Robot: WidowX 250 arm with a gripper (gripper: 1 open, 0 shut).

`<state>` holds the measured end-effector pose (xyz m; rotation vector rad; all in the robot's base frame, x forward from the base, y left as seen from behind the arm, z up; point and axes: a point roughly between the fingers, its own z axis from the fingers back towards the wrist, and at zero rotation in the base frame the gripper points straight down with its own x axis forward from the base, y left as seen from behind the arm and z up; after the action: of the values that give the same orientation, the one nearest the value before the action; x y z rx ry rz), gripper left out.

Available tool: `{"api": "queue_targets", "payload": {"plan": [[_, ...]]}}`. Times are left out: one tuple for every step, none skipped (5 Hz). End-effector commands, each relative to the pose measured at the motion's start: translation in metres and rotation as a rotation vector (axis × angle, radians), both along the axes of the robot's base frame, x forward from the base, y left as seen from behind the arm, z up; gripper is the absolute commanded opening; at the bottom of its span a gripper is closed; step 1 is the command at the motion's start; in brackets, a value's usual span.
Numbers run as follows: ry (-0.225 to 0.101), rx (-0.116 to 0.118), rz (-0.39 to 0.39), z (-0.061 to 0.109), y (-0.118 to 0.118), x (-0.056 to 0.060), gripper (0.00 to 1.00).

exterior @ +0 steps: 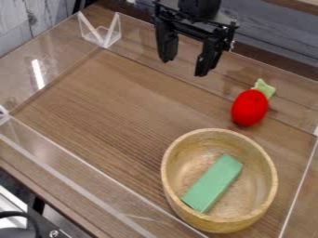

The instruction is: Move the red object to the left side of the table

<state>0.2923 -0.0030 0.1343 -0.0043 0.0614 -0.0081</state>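
Note:
The red object (251, 106), a small bright-red strawberry-like toy with a green leafy top, sits on the right part of the brown wood-grain table (112, 102), near the back acrylic wall. My gripper (185, 56) hangs over the back of the table, pointing down, up and to the left of the toy and apart from it. Its two black fingers (165, 45) stand open with nothing between them.
A wooden bowl (176, 167) holding a flat green block (213, 183) stands at the front right, just below the toy. Low clear acrylic walls (50, 65) border the tabletop, with a clear bracket (99, 33) at the back left.

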Motion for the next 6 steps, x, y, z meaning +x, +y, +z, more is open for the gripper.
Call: {"api": "queue_targets", "payload": {"plan": [[0.007, -0.002, -0.065, -0.007, -0.011, 0.003, 1.0], [0.015, -0.015, -0.172, -0.019, -0.028, 0.003, 1.0], [0.01, -0.021, -0.273, -0.029, -0.046, 0.01, 1.0], [-0.007, -0.023, -0.381, -0.038, -0.061, 0.02, 1.0], [-0.026, -0.016, -0.439, -0.045, -0.075, 0.03, 1.0], [-0.037, -0.01, -0.465, -0.054, -0.087, 0.04, 1.0]]}}
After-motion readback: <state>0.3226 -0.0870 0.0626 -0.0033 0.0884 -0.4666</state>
